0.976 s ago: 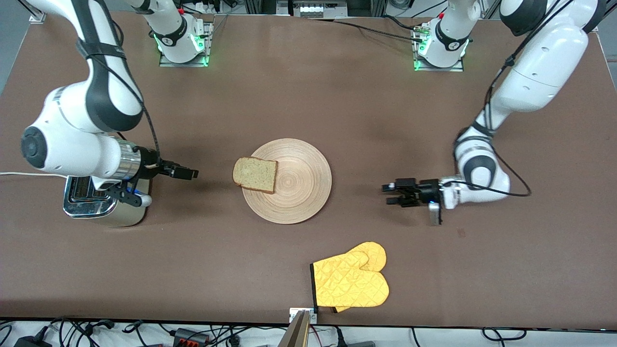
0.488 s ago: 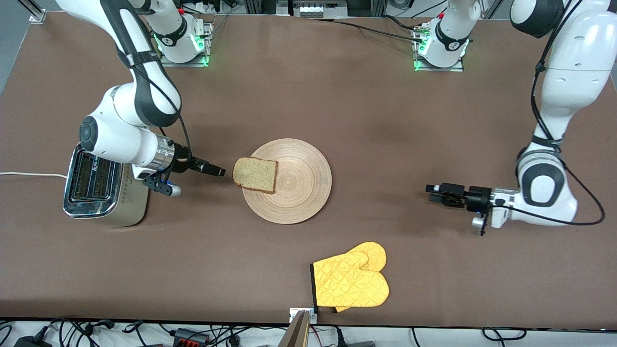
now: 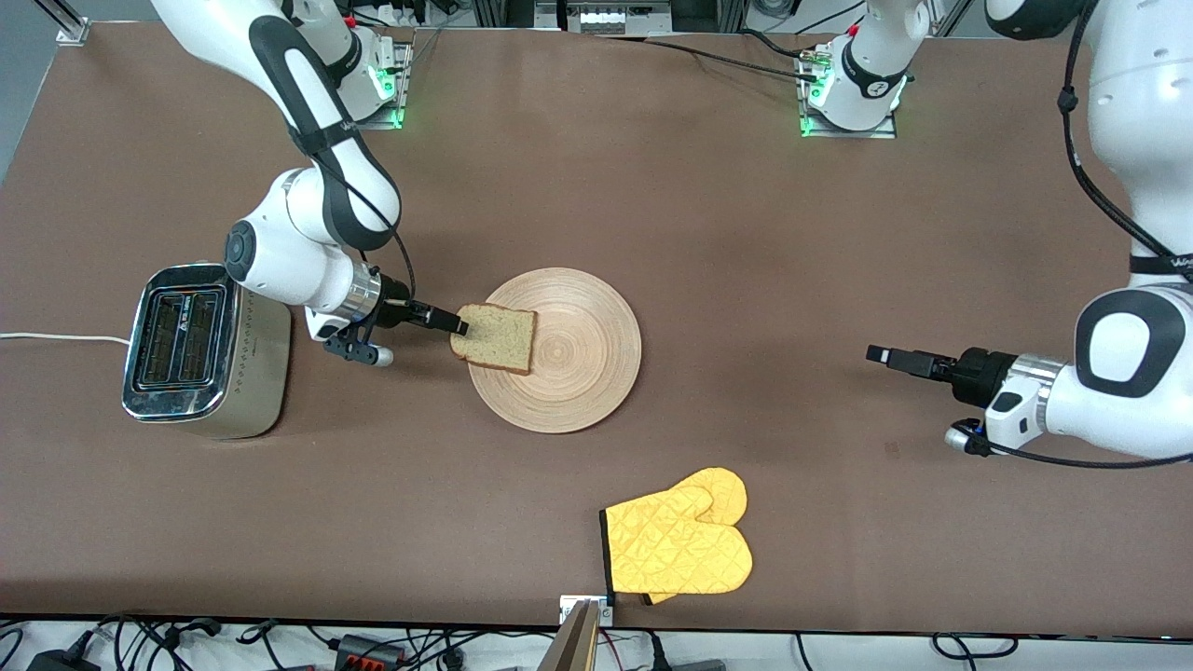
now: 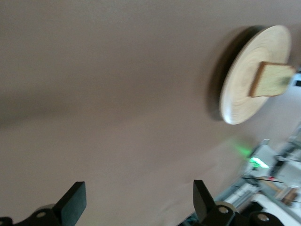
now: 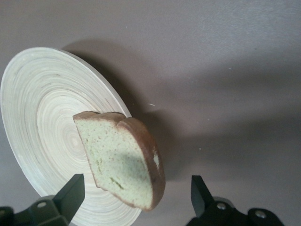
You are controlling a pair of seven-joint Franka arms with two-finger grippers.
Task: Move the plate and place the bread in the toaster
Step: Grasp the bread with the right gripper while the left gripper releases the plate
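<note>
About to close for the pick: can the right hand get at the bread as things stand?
Probably yes. The right hand is open at the bread, at the edge that overhangs the plate toward the toaster; nothing stands between them, and its fingers flank the slice.

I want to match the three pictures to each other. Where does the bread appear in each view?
Front view: the bread lies on the plate's edge toward the toaster, at the right gripper tips.
Left wrist view: small and distant, on the plate.
Right wrist view: close, overhanging the plate's rim, ahead of the open fingers.
Shared landmark: the wooden plate.
</note>
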